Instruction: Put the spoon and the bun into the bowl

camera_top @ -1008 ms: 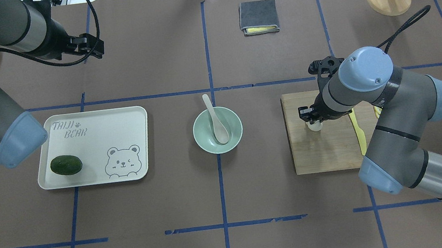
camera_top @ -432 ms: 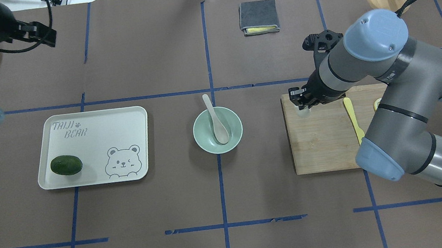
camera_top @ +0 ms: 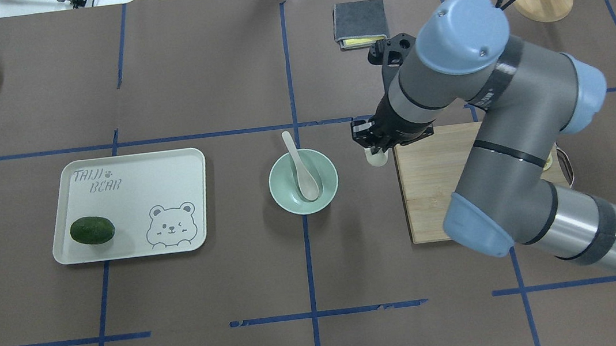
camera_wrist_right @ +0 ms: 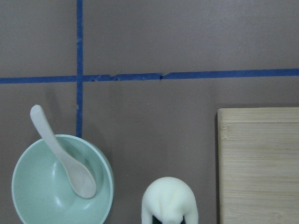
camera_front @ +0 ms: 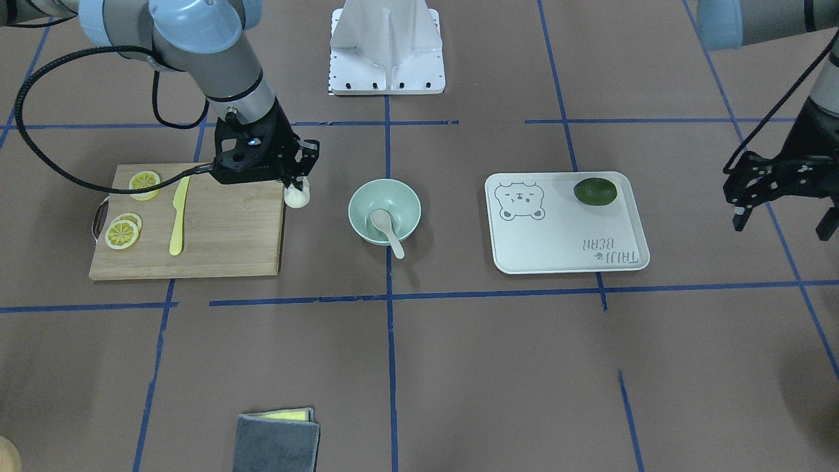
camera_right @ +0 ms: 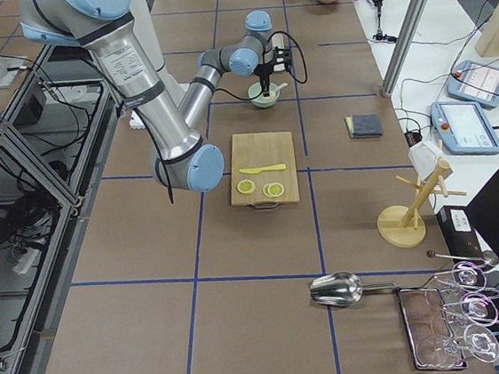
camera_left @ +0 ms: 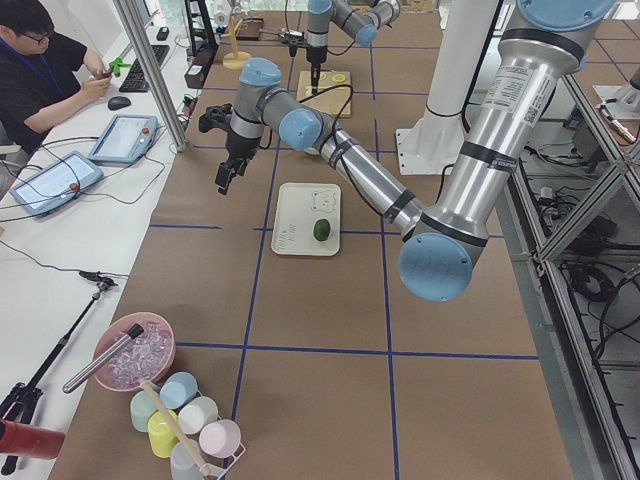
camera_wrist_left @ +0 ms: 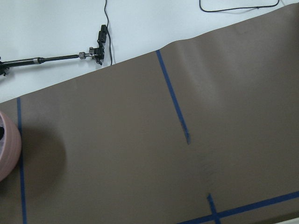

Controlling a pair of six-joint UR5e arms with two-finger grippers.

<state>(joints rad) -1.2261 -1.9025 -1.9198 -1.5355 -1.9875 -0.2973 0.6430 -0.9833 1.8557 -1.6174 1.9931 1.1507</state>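
Bun (camera_front: 297,196), front view: small and white, pinched from above by the right fingers (camera_front: 293,183). It is just past the corner of the wooden board (camera_front: 216,229). The bowl (camera_front: 354,208) is near, on the side away from the board.
Spoon (camera_front: 388,231), front view: in the bowl. The scoop is in the middle and the handle leans on the rim, pointing away from the robot.
Left fingers (camera_front: 739,208), front view: spread wide and holding nothing. They are far off, past the tray (camera_front: 564,252) with the green fruit (camera_front: 595,191).
Overhead view: the bun hangs between the board and the bowl, not over the bowl yet. From the bun, the bowl lies toward the robot's left. The right arm is much the nearer one.
Left side view: the left fingers hang well apart from the tray and the bowl.
Right side view: the right fingers are close by the bowl. The bun is too small to see.
Left wrist view: the table (camera_wrist_left: 140,140), the edge of a pink bowl (camera_wrist_left: 7,149), and a black stand and cables on a white surface.
Right wrist view: the bun sits low in the middle. The bowl is on one side and the board on the other. The spoon lies slanted across the bowl.
Next move, my guess: slide the bun sideways until it is over the bowl, then let go beside the scoop so it does not roll off it.
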